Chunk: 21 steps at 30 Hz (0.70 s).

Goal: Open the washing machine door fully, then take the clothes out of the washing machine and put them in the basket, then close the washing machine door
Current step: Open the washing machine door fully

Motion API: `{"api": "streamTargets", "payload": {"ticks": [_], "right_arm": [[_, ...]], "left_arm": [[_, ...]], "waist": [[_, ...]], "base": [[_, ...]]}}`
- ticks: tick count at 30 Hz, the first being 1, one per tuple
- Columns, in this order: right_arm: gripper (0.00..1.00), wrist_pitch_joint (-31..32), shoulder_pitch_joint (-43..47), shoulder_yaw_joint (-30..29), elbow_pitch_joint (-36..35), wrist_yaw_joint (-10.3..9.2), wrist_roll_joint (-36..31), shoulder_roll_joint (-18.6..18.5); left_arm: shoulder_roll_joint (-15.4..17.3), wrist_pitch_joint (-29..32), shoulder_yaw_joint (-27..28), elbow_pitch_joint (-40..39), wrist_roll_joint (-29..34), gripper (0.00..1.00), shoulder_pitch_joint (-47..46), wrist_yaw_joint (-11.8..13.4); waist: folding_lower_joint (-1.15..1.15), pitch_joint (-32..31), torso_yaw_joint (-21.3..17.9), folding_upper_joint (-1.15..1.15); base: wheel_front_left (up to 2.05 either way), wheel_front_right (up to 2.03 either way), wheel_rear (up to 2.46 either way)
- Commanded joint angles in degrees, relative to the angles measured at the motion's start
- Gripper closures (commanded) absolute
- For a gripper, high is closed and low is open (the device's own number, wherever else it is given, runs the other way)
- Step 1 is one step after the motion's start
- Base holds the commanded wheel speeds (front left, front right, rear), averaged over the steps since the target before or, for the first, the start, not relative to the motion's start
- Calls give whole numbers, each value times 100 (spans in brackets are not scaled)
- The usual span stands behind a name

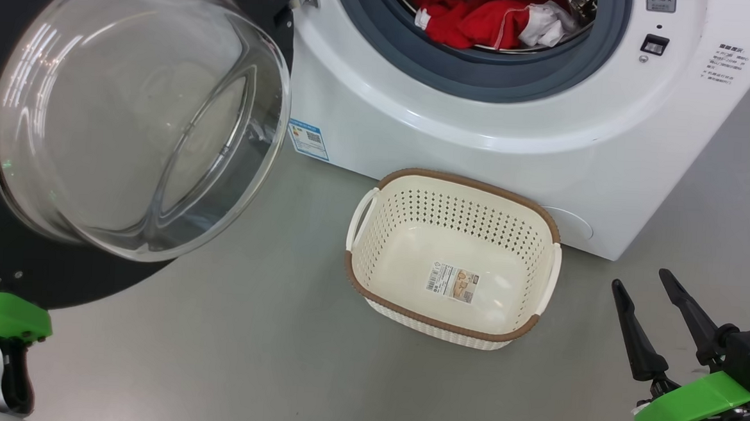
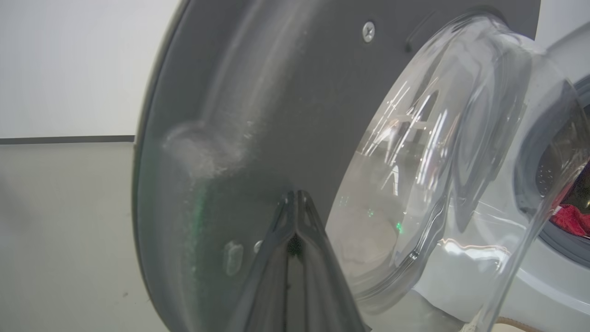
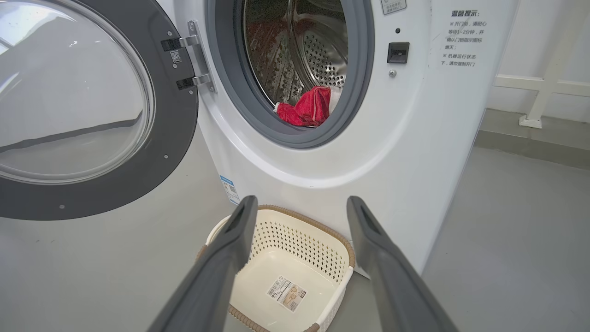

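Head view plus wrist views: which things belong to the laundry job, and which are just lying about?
Job: washing machine door, clothes, washing machine, basket.
Just there: blue sticker, printed notice on the machine's front, white rail by the wall.

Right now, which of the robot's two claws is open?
The right gripper: its two dark fingers stand wide apart, holding nothing. The left gripper has its fingers pressed together, close to the washing machine door.

— How's the left claw (image 2: 295, 197)?
— I see its two fingers pressed together, tip to tip.
— And the right claw (image 1: 644, 285)?
— Low at my right, green wrist mount below, fingers spread wide, pointing up.
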Motion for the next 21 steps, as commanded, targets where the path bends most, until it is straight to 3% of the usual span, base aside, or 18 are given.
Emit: {"api": "streamTargets", "payload": {"ticks": [1,19,20,21], "right_arm": [[0,-38,-164,107,-144,43,-40,-106],[0,-38,-39,23,-134,43,-10,40],[0,-38,-21,13,-132,43,-5,61],[0,-38,-3,8,-131,43,-4,81]], "left_arm": [[351,-28,227,-78,43,100,-180,-13],[99,-28,6,-402,-97,100,351,-30],[72,-28,-56,-463,-121,91,429,-31],[45,-28,-118,-527,-164,75,510,-31]], "waist": [[0,-4,-12,0],[0,-331,-66,0],[0,-374,-72,0],[0,-408,-85,0]], "base": [[0,0,0],[0,0,0],[0,0,0],[0,0,0]]}}
